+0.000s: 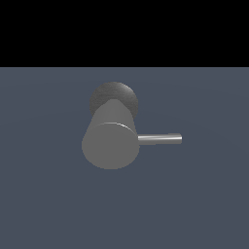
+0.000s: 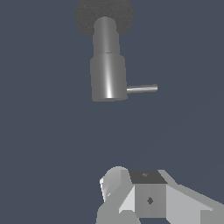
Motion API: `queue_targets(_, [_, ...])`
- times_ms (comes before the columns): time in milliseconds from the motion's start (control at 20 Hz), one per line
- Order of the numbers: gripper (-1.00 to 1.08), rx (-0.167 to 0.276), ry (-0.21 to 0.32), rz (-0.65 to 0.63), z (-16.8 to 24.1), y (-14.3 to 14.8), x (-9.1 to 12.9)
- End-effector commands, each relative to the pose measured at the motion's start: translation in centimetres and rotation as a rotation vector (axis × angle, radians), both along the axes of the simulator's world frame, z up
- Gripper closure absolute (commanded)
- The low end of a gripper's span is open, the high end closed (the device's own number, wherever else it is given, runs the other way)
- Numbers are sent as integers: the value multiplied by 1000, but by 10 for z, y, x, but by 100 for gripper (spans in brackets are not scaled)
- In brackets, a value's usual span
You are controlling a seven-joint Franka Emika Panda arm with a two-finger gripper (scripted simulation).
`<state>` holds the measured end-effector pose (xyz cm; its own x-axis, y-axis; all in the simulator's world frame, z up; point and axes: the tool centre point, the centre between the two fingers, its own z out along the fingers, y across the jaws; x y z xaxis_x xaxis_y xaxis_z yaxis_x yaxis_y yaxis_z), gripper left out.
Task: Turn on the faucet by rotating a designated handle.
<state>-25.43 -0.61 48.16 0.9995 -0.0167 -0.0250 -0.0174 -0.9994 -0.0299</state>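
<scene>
The faucet (image 1: 110,141) is a thick matte-grey cylinder with its flat round end facing the exterior camera and a darker rounded base (image 1: 114,96) behind it. The handle (image 1: 160,139), a thin shiny rod, sticks out level toward the exterior view's right. The wrist view shows the faucet (image 2: 108,74) side-on, with the handle (image 2: 142,89) pointing away from its lower end. My gripper (image 2: 131,190) shows only as white and grey parts at the frame's edge, well apart from the faucet and touching nothing. How its jaws stand is not readable. It is absent from the exterior view.
A flat blue-grey floor (image 1: 204,204) surrounds the faucet on every side. A black band fills the area above the floor's far edge in the exterior view.
</scene>
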Motion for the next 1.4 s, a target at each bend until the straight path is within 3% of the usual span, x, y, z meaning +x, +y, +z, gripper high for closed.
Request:
queue_targets(0, [108, 0, 0, 0, 0, 0, 0])
queue_targets(400, [108, 4, -5, 0, 11, -2, 0])
queue_targets(700, [108, 41, 21, -9, 5, 3, 4])
queue_targets(1050, [108, 136, 86, -35, -19, 16, 12])
queue_targets(1350, [108, 267, 166, -80, -48, 31, 23])
